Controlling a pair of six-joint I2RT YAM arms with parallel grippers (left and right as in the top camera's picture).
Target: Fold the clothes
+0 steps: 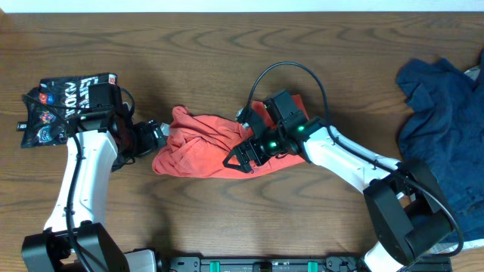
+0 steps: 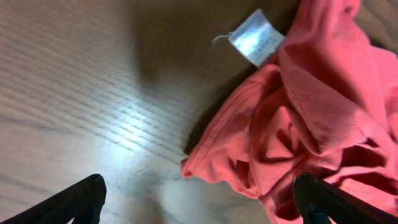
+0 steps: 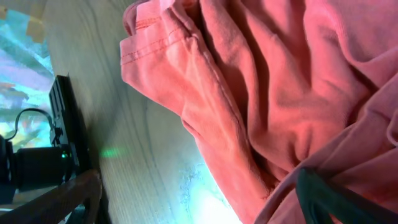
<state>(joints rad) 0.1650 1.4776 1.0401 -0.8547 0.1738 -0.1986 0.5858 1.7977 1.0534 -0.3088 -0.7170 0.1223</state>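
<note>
The crumpled orange-red T-shirt (image 1: 198, 142) lies bunched near the centre of the wooden surface (image 1: 227, 45). The left hand (image 1: 153, 134) sits at its left edge, fingers spread wide, gripping nothing. The right hand (image 1: 240, 157) is over its right part, fingers also wide apart, with cloth below them. A white label (image 2: 256, 36) shows at the shirt's edge.
</note>
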